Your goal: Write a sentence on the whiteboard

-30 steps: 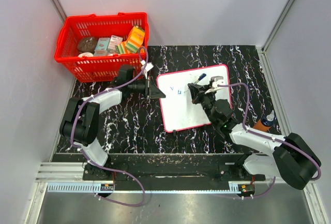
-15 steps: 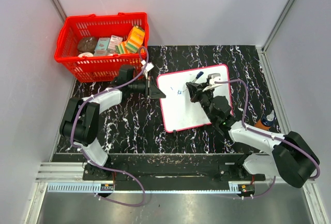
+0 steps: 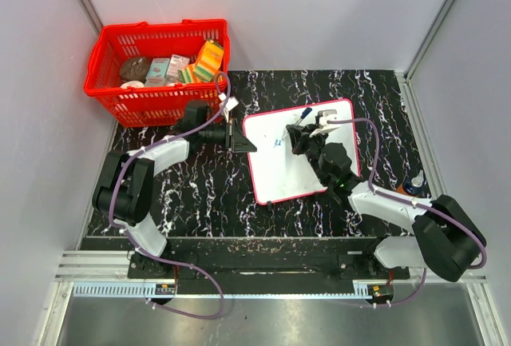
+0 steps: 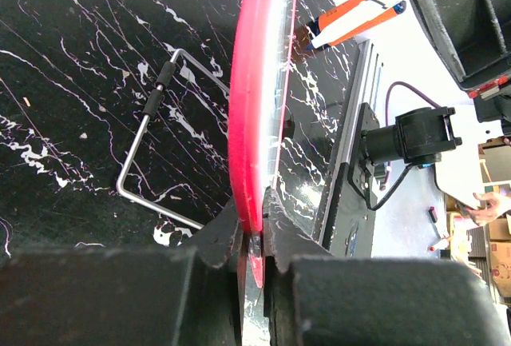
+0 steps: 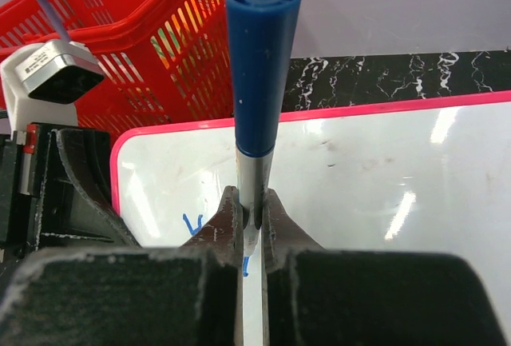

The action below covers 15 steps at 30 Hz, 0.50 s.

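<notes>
Clearly the writing step is in hand, and by my reading it is only at its start. The right end effector [image 5: 251, 220] is pressed together on the barrel of a marker [image 5: 262, 82], which stands between the jaws with its blue capped end up toward the wrist camera and its tip pointing down at the board. The tip itself is hidden behind the jaws, so I cannot tell whether it touches the surface. Just left of the jaws a few thin blue strokes of the sentence [image 5: 192, 224] show, too few to read as words. Seen from above, the right end effector [image 3: 307, 137] hovers over the far part of the whiteboard [image 3: 279, 174], with the strokes [image 3: 277, 141] just to its left and most of the white surface bare. The whiteboard is held up over the black marbled worktop [image 3: 200, 194] between the two arms, turned a little askew, to the right of the red basket [image 3: 152, 98] that sits at the far left. The left end effector [image 4: 254, 230] is clamped on the red frame [image 4: 255, 106] at the board's left edge, near its far-left corner, bracing it. The next move, as I judge it, calls for light, even tip pressure and small strokes running rightward along one line, while the left grip holds the board from sliding.
</notes>
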Available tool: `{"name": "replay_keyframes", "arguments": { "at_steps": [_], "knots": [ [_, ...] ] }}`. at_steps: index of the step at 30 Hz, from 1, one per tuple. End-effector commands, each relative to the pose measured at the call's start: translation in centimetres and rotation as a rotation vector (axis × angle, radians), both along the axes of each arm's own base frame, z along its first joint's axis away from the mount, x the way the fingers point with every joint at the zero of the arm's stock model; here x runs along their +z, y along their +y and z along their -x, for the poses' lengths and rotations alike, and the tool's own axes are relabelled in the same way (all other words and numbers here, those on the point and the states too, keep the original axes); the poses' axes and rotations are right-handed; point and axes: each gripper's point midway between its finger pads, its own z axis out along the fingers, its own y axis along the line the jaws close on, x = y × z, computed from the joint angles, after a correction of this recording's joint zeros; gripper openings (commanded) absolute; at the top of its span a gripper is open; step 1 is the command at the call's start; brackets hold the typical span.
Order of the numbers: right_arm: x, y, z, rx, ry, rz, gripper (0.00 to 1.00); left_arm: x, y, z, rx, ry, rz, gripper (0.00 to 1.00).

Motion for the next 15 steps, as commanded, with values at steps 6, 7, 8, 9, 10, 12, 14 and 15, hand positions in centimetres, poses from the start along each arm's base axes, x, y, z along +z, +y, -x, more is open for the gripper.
{"name": "replay_keyframes", "arguments": {
  "at_steps": [6,7,8,9,10,12,14,15],
  "knots": [
    [1.77,-1.01,-1.52,-0.09,-0.05,-0.038,0.0,-3.42,-0.21,0.23,-0.009,-0.07,-0.118,0.0],
    [1.78,-1.22,-1.56,-0.103,-0.053,-0.045,0.0,-3.33,-0.22,0.21,-0.009,-0.071,-0.118,0.0],
    [1.83,-1.31,-1.62,-0.108,-0.054,-0.049,0.0,-3.32,-0.22,0.23,-0.01,-0.072,-0.117,0.0],
    [1.96,-1.34,-1.62,-0.109,-0.058,-0.052,0.0,-3.33,-0.22,0.21,-0.009,-0.071,-0.118,0.0],
    [1.94,-1.33,-1.6,-0.108,-0.061,-0.053,0.0,-3.32,-0.22,0.19,-0.009,-0.074,-0.118,0.0],
    [2.09,-1.31,-1.56,-0.108,-0.066,-0.059,0.0,-3.39,-0.2,0.24,-0.009,-0.071,-0.119,0.0],
    [2.1,-1.39,-1.64,-0.111,-0.067,-0.054,0.0,-3.34,-0.22,0.21,-0.009,-0.073,-0.118,0.0],
    [2.04,-1.31,-1.71,-0.11,-0.065,-0.049,0.0,-3.39,-0.2,0.24,-0.009,-0.071,-0.119,0.0]
  ]
}}
